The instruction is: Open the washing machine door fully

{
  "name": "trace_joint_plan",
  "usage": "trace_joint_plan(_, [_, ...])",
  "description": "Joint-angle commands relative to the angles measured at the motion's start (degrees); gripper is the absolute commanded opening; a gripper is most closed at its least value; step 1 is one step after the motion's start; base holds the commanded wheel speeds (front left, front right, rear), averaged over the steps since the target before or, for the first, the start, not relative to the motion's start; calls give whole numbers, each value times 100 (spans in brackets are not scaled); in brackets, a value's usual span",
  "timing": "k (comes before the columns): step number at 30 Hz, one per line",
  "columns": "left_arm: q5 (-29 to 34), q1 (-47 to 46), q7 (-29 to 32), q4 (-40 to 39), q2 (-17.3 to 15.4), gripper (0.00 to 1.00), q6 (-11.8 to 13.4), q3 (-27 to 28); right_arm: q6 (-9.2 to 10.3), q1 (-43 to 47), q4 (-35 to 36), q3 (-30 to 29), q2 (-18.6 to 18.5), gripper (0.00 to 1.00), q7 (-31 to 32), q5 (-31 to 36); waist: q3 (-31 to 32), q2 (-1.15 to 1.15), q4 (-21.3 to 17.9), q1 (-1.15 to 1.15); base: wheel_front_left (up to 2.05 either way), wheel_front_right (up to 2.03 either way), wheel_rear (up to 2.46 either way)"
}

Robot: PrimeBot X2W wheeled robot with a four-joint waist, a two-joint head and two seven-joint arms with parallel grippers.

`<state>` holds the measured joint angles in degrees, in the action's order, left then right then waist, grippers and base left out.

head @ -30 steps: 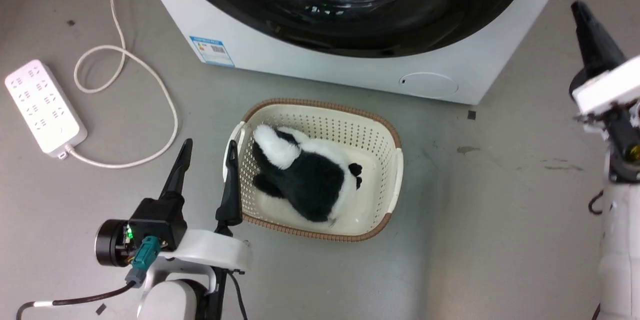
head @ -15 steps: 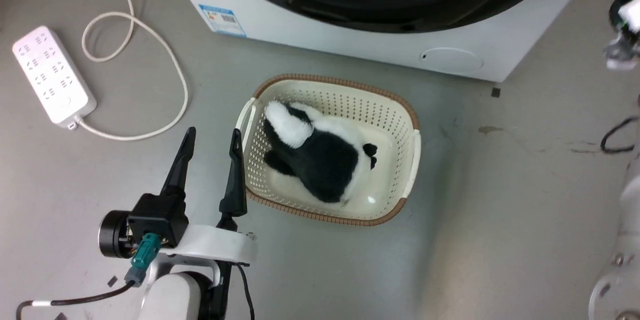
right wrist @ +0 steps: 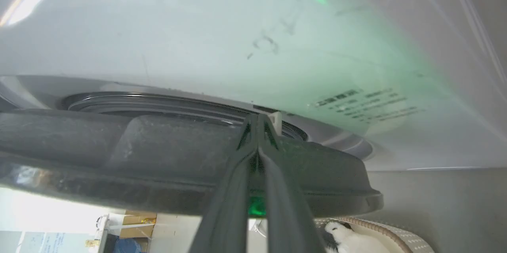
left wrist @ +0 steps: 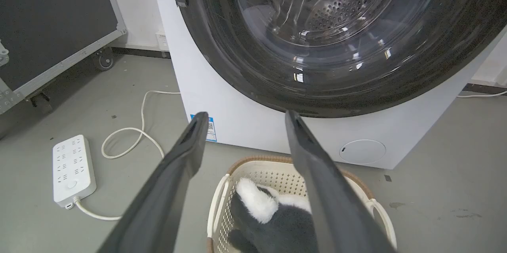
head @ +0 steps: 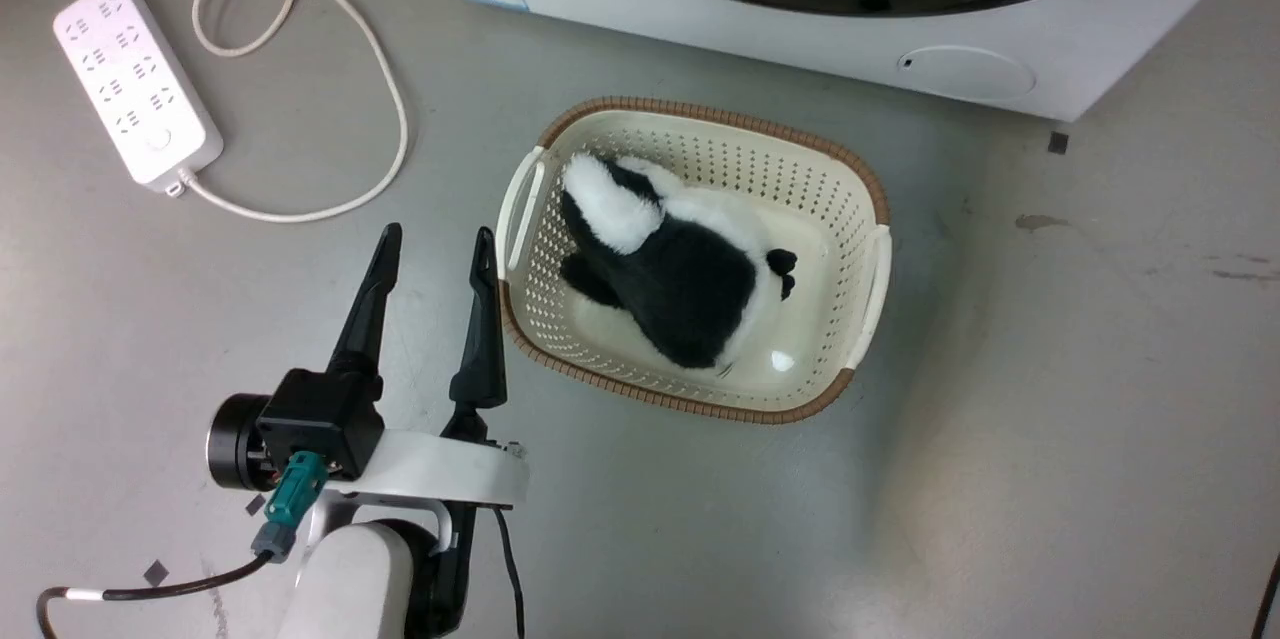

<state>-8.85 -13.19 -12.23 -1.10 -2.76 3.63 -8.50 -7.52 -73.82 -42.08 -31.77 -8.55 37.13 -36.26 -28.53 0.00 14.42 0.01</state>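
The washing machine door point(left wrist: 336, 47) fills the front of the white machine, its black disc and glass bowl facing out over the laundry basket point(head: 700, 114) on the floor. The right gripper point(right wrist: 258, 120) is the one at it. Its jaws are pressed together with nothing visible between them, and the tips sit right at the seam where the door's dark rim meets the white front panel. In the right wrist view the rim runs crosswise, straight across the line of the fingers, so the door's edge lies dead ahead of the tips and not to either side. That view is close and blurred, so I can't tell whether the door is off its catch or only looks so.

The left gripper point(head: 438, 234) hangs low beside the basket, jaws spread and empty, with the door up ahead and well apart from it. Swinging the door out looks like the right arm's job.
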Motion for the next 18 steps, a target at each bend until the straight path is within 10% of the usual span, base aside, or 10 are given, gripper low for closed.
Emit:
trace_joint_plan(1, [-54, -104, -68, -8, -9, 100, 49, -28, 2, -321, -176, -147, -53, 0, 161, -30, -70, 0, 49, -1, 0, 0, 0])
trace_joint_plan(18, [-94, -188, -272, 80, -11, 100, 105, -79, 3, -452, -477, -1236, 194, 0, 2014, -417, 104, 0, 150, -1, 0, 0, 0])
